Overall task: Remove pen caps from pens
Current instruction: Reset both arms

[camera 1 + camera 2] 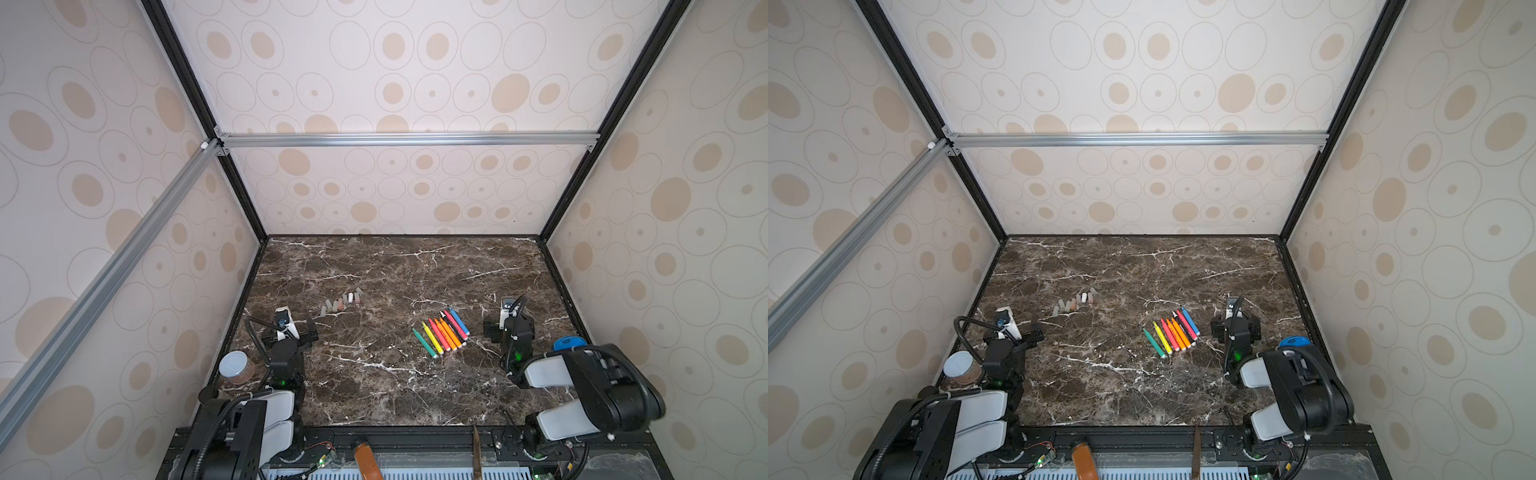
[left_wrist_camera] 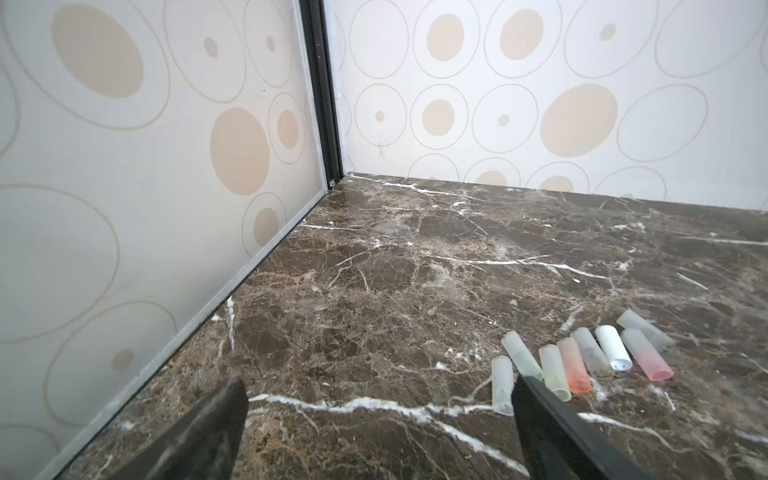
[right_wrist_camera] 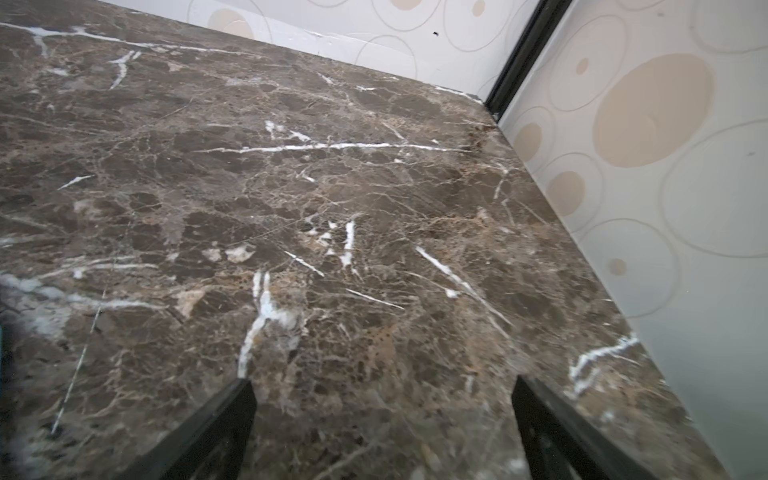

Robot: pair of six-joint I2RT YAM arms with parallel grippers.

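Left gripper (image 2: 378, 386) and right gripper (image 3: 384, 382): my jaws are spread wide, nothing between them. Pen caps (image 2: 575, 365): stubby translucent tubes, mostly whitish, one opaque white, two tinted pink-orange. They lie in a row on the marble table (image 2: 415, 270), just beside my left gripper's right finger. Pens (image 1: 441, 332): bright barrels lying side by side near my right gripper, well apart from the caps.

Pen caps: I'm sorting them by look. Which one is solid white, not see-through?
The opaque white cap, lying between a grey-smudged cap and a pink-tinted cap; the others are translucent.
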